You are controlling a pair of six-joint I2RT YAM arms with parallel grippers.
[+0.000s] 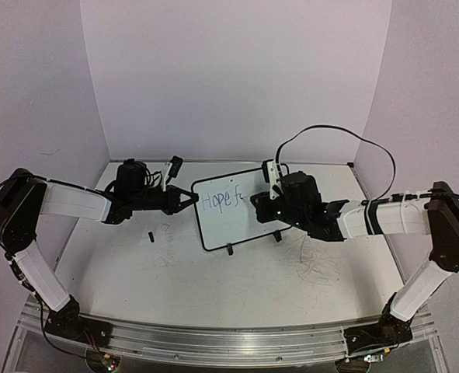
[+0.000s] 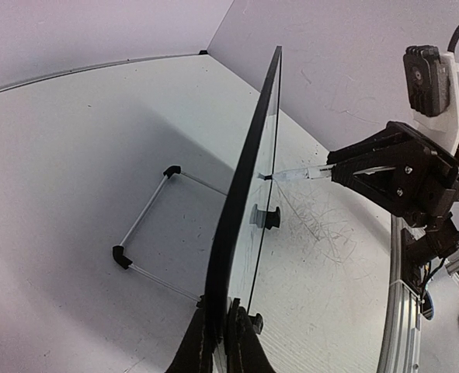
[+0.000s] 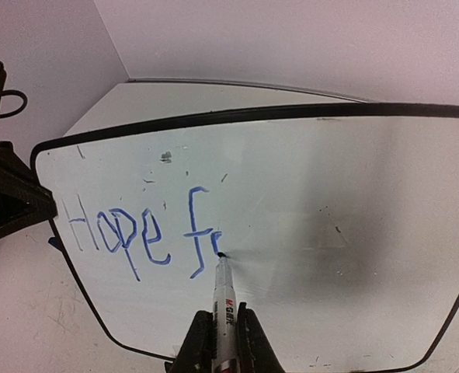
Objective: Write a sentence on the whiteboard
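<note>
Glossy rounded-corner whiteboard [image 3: 330, 179], thin blue sentence [image 3: 136, 237]

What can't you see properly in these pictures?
- Left wrist view: the whiteboard is edge-on, so its writing is hidden.
- Top view: the sentence is too small to read past "Hope"; a small black thing on the table is too tiny to identify.
- Right wrist view: the bottom edge cuts off the marker and right gripper.
</note>
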